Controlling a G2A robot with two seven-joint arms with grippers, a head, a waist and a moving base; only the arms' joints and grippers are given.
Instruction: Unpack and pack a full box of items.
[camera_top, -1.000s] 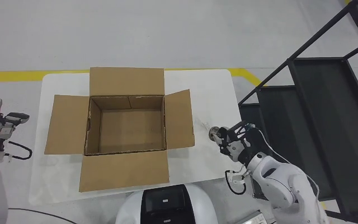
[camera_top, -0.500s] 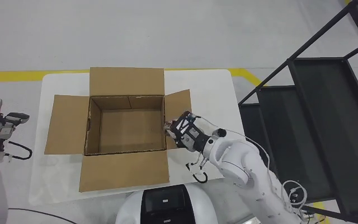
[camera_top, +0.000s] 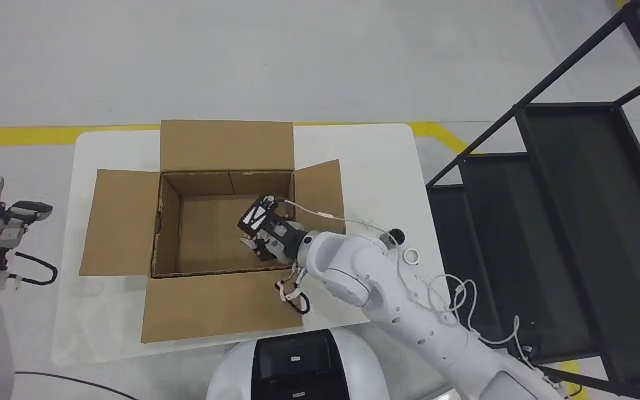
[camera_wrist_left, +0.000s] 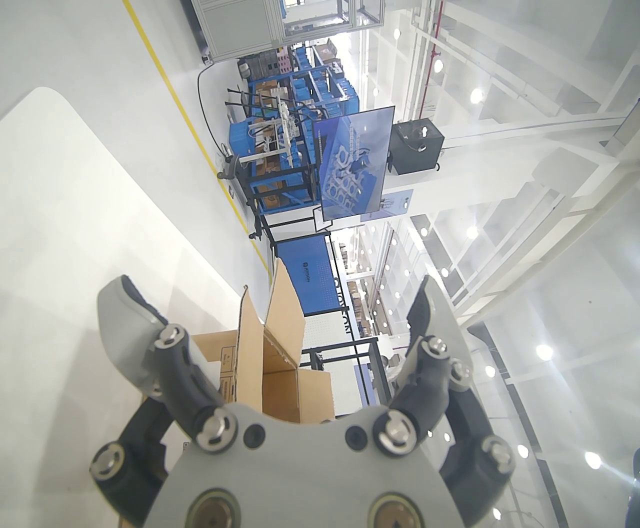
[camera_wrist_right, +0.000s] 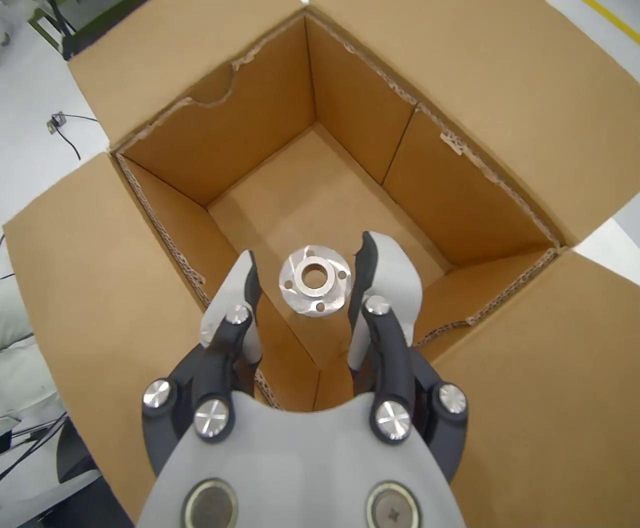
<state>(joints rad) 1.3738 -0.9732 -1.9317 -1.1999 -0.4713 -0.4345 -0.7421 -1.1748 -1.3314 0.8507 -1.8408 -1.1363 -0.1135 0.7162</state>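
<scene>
One cardboard box (camera_top: 225, 145) sits at the centre of one white surface (camera_top: 380, 160). All four of its flaps are folded outward at 12, 3, 6 and 9 o'clock. There is one metal flange (camera_wrist_right: 313, 287), a round disc with a centre bore and four small holes.

My right gripper (camera_top: 262, 222) hangs over the box opening, toward its 3 o'clock side and pointing down into it. Its fingers (camera_wrist_right: 247, 285) are moderately apart. The flange shows between them, with a thin gap on at least one side, so I am not clamping it. The flange is in the air above the box floor.

My left gripper (camera_wrist_left: 276, 295) is off the surface's 9 o'clock edge. It is spread wide, holds nothing, and points across the surface toward the box.
</scene>
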